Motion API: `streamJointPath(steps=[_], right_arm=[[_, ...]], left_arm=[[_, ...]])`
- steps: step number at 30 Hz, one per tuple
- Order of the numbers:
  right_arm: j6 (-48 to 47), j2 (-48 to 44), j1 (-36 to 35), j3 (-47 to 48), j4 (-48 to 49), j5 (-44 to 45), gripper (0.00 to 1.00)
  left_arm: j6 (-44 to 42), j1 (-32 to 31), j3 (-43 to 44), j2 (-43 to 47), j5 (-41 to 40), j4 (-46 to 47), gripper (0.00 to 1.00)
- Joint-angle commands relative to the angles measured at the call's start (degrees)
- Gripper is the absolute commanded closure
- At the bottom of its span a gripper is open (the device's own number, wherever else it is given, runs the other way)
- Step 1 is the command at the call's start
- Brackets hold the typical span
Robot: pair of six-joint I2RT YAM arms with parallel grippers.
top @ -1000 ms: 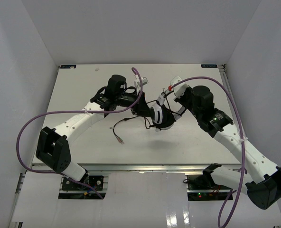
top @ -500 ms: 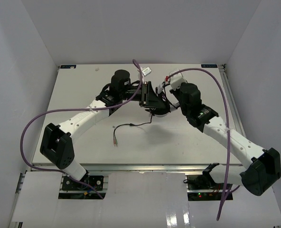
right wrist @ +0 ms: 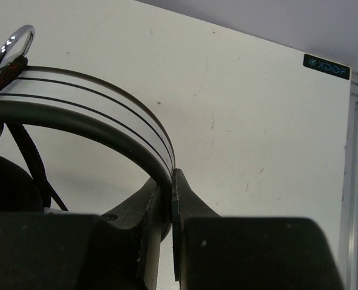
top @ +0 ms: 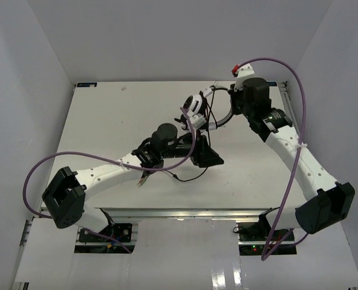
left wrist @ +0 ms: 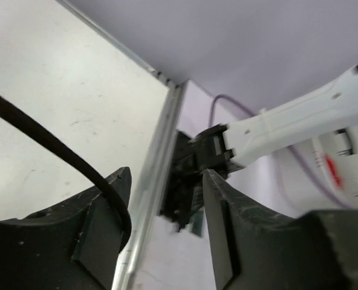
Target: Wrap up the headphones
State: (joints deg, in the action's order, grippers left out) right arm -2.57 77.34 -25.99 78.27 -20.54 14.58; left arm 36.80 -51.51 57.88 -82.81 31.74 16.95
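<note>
Left gripper (top: 207,157): positioned well above the middle of the table (top: 106,121); in the left wrist view its jaws stand apart with clear space between them, and the thin black cable (left wrist: 46,142) lies across the inner edge of one finger, hooked rather than pinched. The slack of the cable trails on the table to the left of this gripper, its plug end too small to resolve. Headphones (top: 210,115): held clear of the table toward the far side, right of centre, one white ear cup (top: 194,106) turned outward and the cable hanging from them toward the left gripper. Right gripper (right wrist: 170,181): closed firmly on the headband (right wrist: 94,115), both fingers pressed against the curved band; thin black lines run along the band's white face, which are stripes of the band itself. Handling judgement: the headphones look light and the headband stiff with some spring, making it the sound place to hold; the ear pads are soft and would deform. The cable is limp and slippery; guide it under light tension near the band — excess pull risks straining the plugs.
</note>
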Motion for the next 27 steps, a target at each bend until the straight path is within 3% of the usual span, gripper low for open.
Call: streamJointPath(steps=[1,8,15,21,25,27], right_arm=[[11.0,-2.3,2.2,5.9,-1.3,-14.6,0.92],[13.6,-3.4,6.5,9.5,-3.7,-22.3,0.92],[17.3,-3.0,10.0,11.7,-5.0,-29.8,0.92],[19.4,-3.3,13.4,12.3,-5.0,-36.2,0.92],[19.8,-4.1,14.9,12.0,-5.0,-39.9,0.92],[19.9,-4.8,15.1,11.4,-5.0,-41.4,0.92]], left_arm=[[-18.6,-6.6,-8.0,1.6,-12.4,9.4,0.34],[-30.5,-10.2,-16.7,-0.4,-22.1,17.6,0.29],[-40.0,-10.8,-28.1,-0.3,-37.5,25.0,0.23],[-43.3,-9.7,-30.9,-6.8,-39.7,30.2,0.25],[-42.4,-7.8,-30.0,-12.1,-38.9,32.7,0.42],[-42.1,-6.7,-29.1,-13.9,-38.9,33.6,0.62]])
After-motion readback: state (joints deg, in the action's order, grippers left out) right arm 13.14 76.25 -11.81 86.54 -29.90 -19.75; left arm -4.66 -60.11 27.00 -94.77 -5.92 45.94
